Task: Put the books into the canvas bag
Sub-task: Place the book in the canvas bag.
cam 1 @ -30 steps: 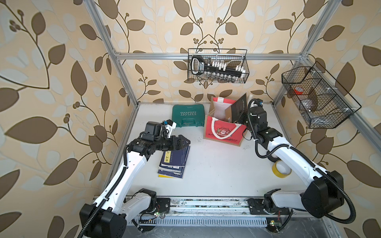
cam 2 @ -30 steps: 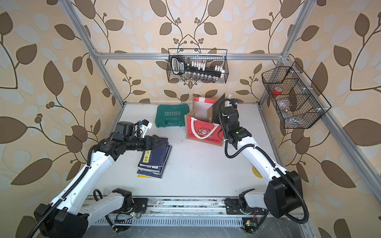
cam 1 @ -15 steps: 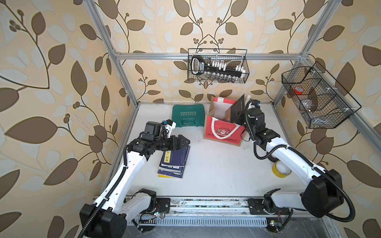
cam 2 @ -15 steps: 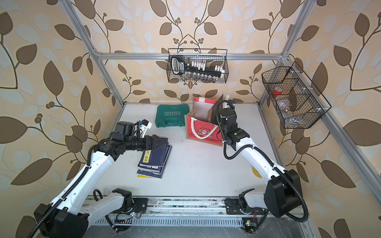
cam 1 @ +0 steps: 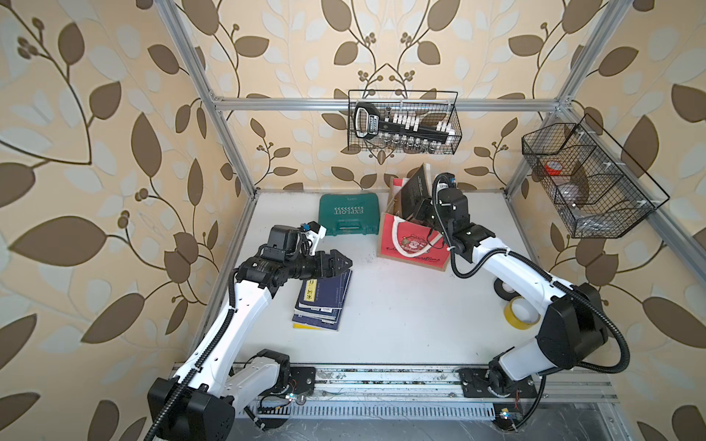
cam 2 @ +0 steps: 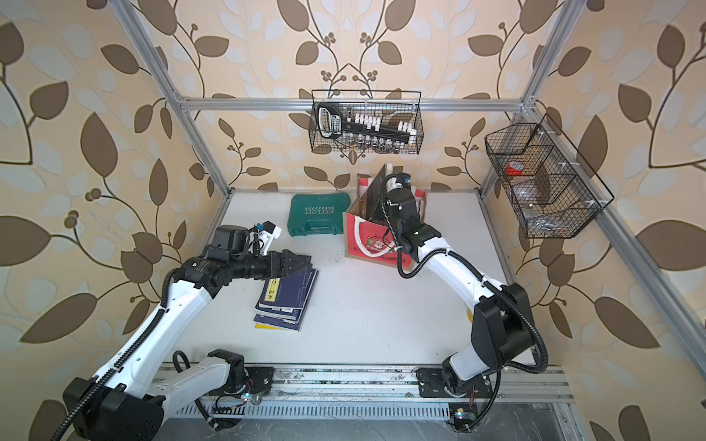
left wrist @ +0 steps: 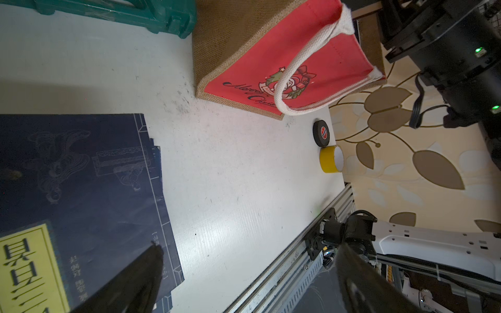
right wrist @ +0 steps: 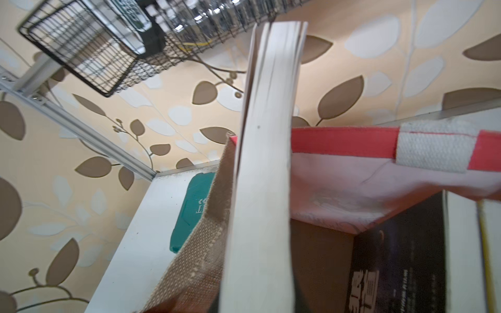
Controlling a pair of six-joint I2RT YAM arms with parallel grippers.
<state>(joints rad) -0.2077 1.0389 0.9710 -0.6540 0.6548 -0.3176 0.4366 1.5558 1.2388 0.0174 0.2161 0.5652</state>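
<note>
Navy books (cam 1: 321, 301) lie stacked flat on the desk (cam 1: 401, 324), a yellow one lowest, at eight o'clock from the canvas bag (cam 1: 414, 244); it stands upright, red-fronted, mouth open; my right jaws pinch a dark book (cam 1: 416, 191) tilted in it.

Our left pincer (cam 1: 345, 264) hangs wide open, arm stretched forward; our right pincer (cam 1: 419, 210) is clamped on a book (cam 1: 415, 187).

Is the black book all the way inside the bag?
Not yet. The black book sticks up, tilted, well above the canvas bag's rim.
</note>
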